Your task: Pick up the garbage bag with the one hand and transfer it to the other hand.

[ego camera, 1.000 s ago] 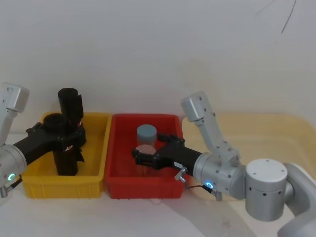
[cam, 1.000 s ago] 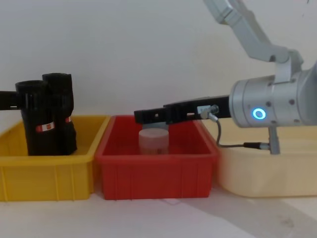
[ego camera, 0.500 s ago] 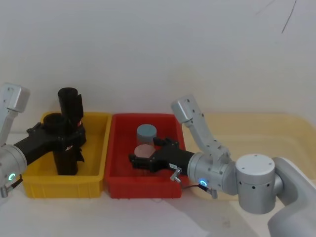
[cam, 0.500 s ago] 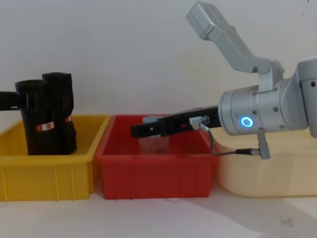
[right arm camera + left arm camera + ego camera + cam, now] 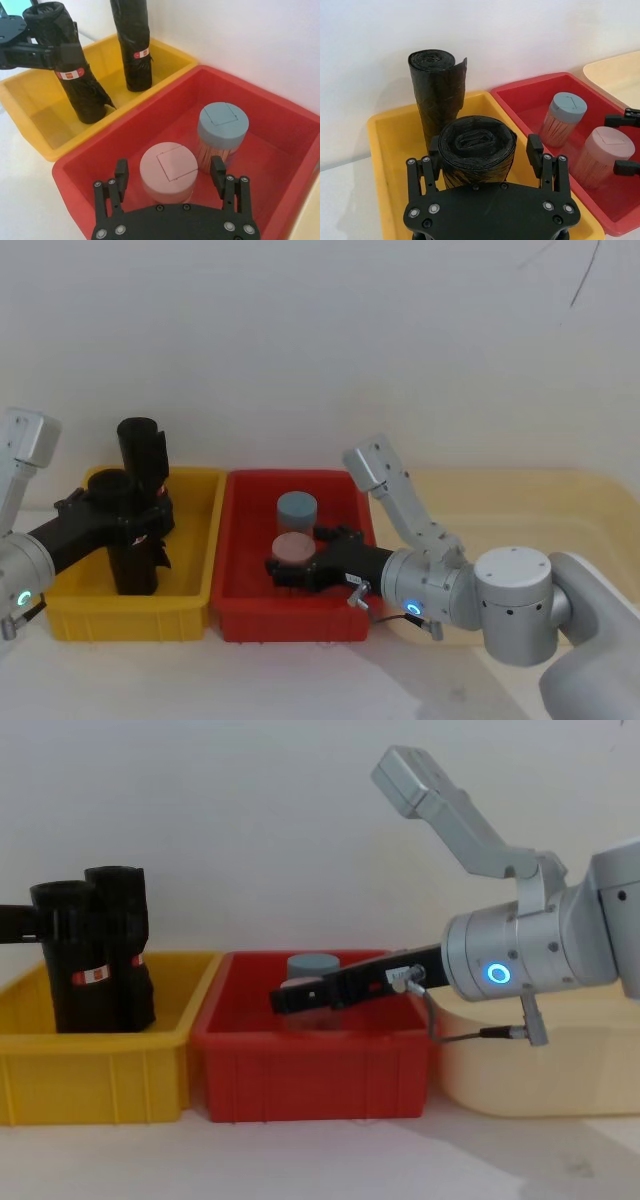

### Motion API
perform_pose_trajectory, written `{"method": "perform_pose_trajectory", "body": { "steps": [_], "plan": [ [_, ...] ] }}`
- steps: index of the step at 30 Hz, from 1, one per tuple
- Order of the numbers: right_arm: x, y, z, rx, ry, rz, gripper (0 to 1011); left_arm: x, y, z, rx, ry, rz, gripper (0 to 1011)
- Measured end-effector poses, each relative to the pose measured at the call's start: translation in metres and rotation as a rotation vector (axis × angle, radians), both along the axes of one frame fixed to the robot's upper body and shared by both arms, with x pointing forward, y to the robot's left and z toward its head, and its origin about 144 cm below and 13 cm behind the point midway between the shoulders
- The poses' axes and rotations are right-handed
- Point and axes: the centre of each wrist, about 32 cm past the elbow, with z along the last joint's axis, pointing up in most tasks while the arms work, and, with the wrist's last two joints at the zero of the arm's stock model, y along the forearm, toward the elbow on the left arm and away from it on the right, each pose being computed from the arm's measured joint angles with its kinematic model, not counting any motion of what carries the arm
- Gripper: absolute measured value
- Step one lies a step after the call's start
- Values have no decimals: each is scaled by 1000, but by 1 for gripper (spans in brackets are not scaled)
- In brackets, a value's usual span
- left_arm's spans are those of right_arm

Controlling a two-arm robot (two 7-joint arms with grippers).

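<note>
The garbage bag, a black roll with a red-and-white label band, stands slightly tilted in the yellow bin. My green-ringed left gripper is open, with one finger on each side of the roll near its top; in the head view this gripper reaches in from the left. A twin black roll stands just behind. My blue-ringed right gripper is open low over the red bin, its fingers either side of a pink-lidded jar.
A grey-blue-lidded jar stands behind the pink-lidded one in the red bin. A cream tray sits right of the red bin, under the right arm's wrist. A white wall runs close behind the bins.
The right gripper has dropped lower into the red bin and drawn back a little, its elbow swinging left. The left gripper and both rolls have not moved.
</note>
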Motion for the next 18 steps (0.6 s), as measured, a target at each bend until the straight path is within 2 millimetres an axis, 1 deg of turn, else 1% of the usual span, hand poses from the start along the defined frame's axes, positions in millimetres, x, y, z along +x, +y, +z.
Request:
{"method": "perform_pose_trajectory", "body": {
  "steps": [10,14,15,17,18],
  "plan": [
    [2,0,-1,-10,25,17,1004,0,0,0,0,0,0,1000],
    [2,0,-1,-11,31,23,990,0,0,0,0,0,0,916],
    [2,0,-1,-12,33,24,979,0,0,0,0,0,0,916],
    [2,0,-1,-12,35,26,931,0,0,0,0,0,0,840],
    [2,0,-1,-12,36,27,917,0,0,0,0,0,0,840]
  ]
}}
